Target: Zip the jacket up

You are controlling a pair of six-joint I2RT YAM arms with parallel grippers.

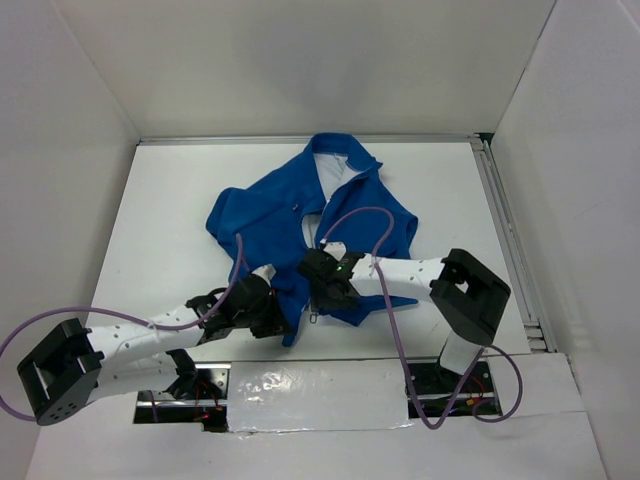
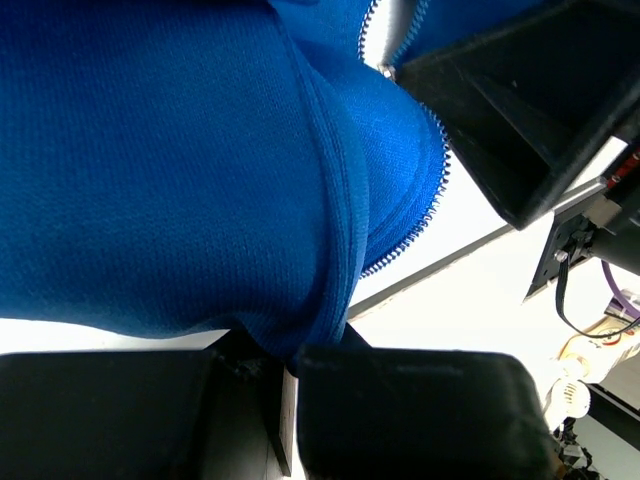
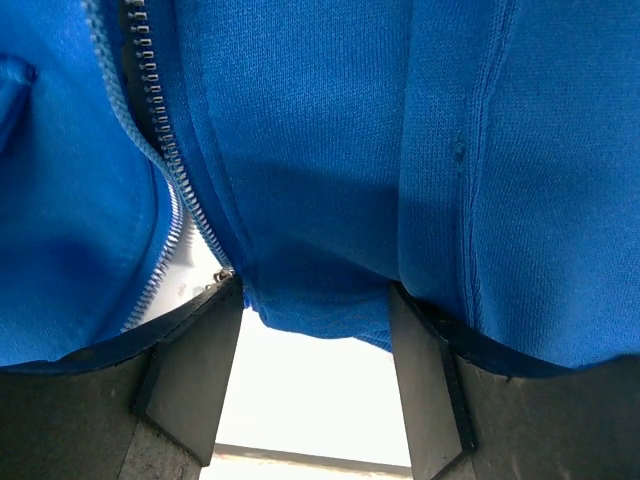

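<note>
The royal-blue jacket lies open on the white table, collar toward the back, white lining showing at the neck. My left gripper is shut on the jacket's bottom hem at its near left corner; in the left wrist view the hem is pinched between the two black fingers. My right gripper is open over the near hem just to the right; in the right wrist view the blue fabric drapes between its spread fingers, with the pale zipper teeth by the left finger.
A metal rail runs along the table's right edge. White walls enclose the back and sides. The purple cables loop over the jacket and both arms. The right gripper's black body shows in the left wrist view.
</note>
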